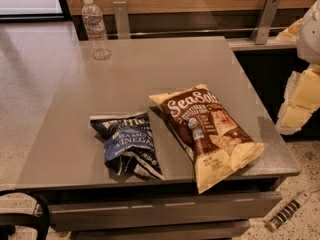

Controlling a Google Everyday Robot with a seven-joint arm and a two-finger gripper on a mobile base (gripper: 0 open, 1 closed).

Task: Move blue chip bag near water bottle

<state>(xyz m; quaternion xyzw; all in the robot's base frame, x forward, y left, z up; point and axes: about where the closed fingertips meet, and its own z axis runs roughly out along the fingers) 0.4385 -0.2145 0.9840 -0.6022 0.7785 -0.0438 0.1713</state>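
The blue chip bag (127, 144) lies flat near the front edge of the grey table (165, 64), left of centre, its white lettering facing up. The water bottle (95, 29) stands upright at the table's far left corner, clear with a white cap, well apart from the bag. My gripper (296, 106) shows as a pale white and yellowish shape at the right edge of the view, beyond the table's right side and away from both things. It holds nothing that I can see.
A larger brown and yellow "Sea Salt" bag (210, 134) lies right of the blue bag, overhanging the front edge. A wooden wall with metal brackets (265, 19) runs behind the table. A black curved object (30, 214) sits at the bottom left.
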